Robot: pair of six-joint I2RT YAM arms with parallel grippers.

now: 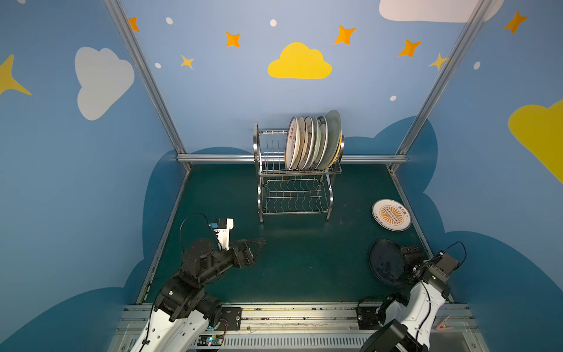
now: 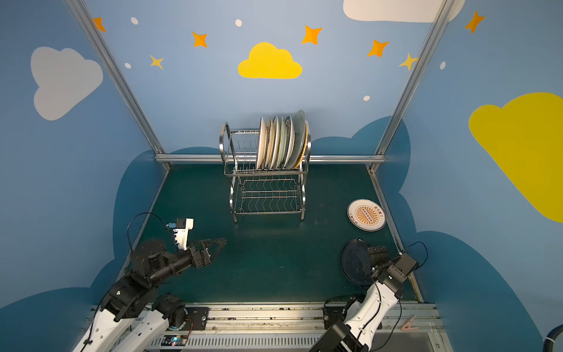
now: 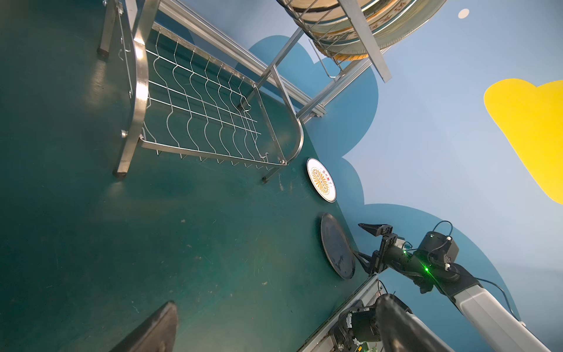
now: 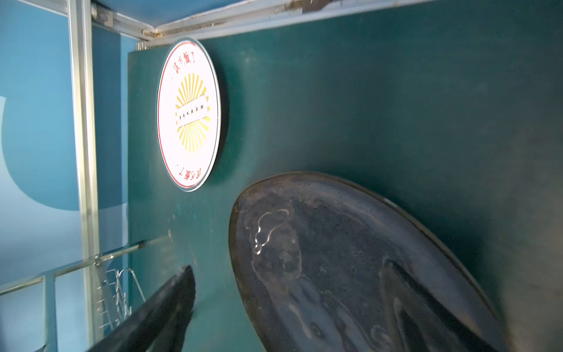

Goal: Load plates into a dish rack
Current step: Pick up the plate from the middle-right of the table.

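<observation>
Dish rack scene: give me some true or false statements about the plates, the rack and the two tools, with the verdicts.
1. The lower tier of the dish rack holds plates. False: it is empty, and the racked plates stand in the upper tier.
2. Two plates lie on the table. True: the sunburst plate and the dark plate.
3. The left tool grips a plate. False: it is open, holds nothing and is well away from every plate.
4. The right tool is open at the dark plate's edge. True.
</observation>
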